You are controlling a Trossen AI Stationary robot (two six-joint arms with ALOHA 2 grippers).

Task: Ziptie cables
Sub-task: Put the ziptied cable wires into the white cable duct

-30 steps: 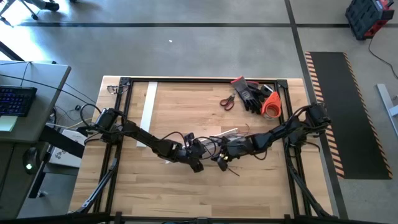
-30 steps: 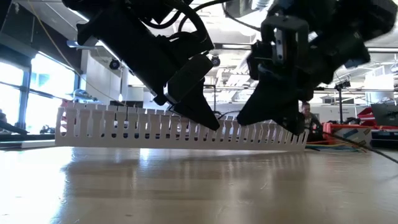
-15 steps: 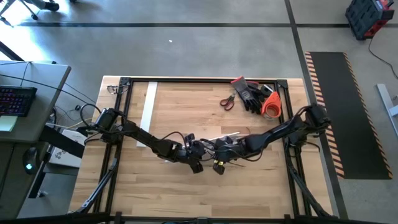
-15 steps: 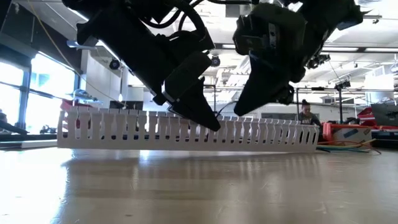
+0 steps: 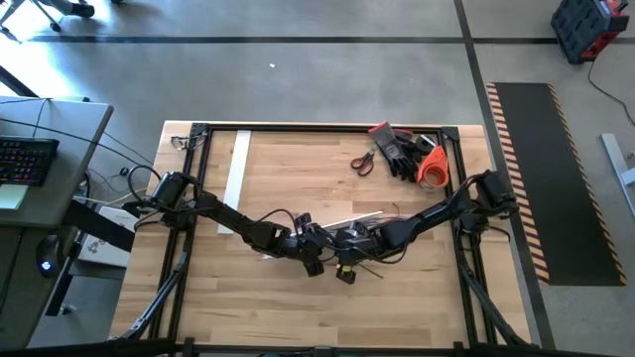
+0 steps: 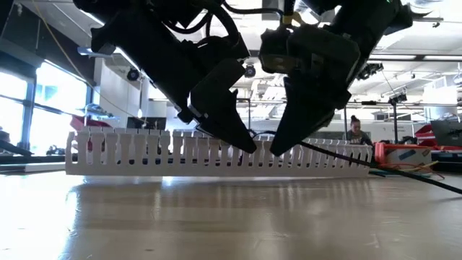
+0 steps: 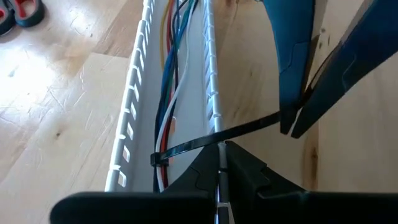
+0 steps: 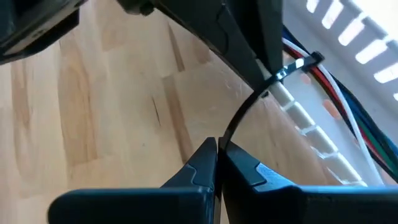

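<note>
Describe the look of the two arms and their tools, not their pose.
Both arms are black, jointed and slim, with thin dark leads looping alongside them. The left tool and right tool each end in two dark, flat, wedge-shaped fingers tapering to a narrow tip. A small yellow patch shows on the right tool.

The cables [image 7: 169, 93] are thin wires in red, blue, white and black. They run lengthwise inside the white slotted duct [image 7: 134, 99], with a black ziptie [image 7: 211, 135] looped around them.

The right gripper [image 5: 346, 268] moves toward the worktop's left edge, closing on the left gripper [image 5: 314, 266] and sinking lower, its fingers [image 8: 205, 163] now pinching the black ziptie [image 7: 224, 132] tail.
</note>
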